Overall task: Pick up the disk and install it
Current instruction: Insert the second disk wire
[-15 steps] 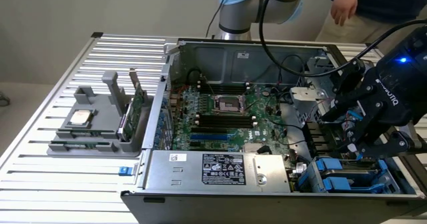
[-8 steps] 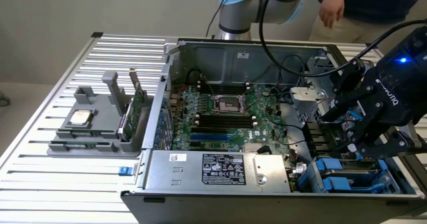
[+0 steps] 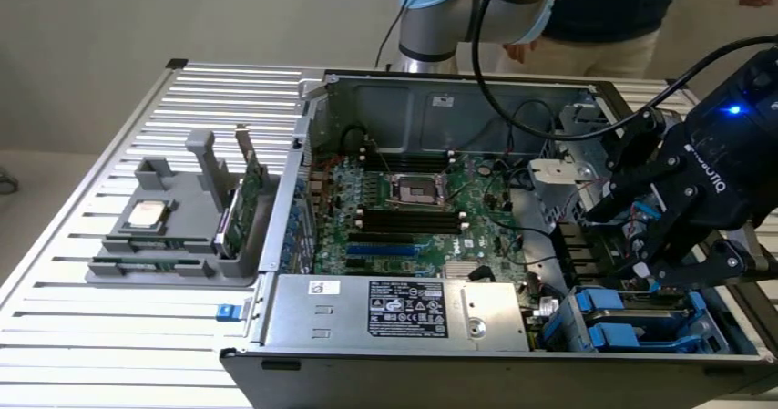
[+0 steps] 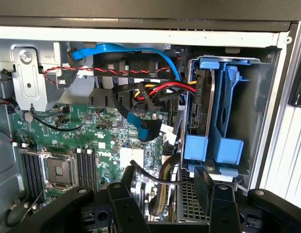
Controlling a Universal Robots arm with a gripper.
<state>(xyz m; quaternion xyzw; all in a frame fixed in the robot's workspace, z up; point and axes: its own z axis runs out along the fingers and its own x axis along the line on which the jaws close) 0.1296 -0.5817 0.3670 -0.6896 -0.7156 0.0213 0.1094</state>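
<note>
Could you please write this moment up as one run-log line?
claw: open, empty | position: above blue drive bay in computer case | disk: seated in bay

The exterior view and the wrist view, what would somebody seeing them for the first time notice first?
First the opened computer case on the slatted table, its green motherboard laid bare in the middle. Next the black claw, open, hanging over the case's end at the exterior view's right, above the blue drive carriers. In the wrist view the blue carrier stands upright in its bay beside a tangle of red, yellow and blue cables.
</note>
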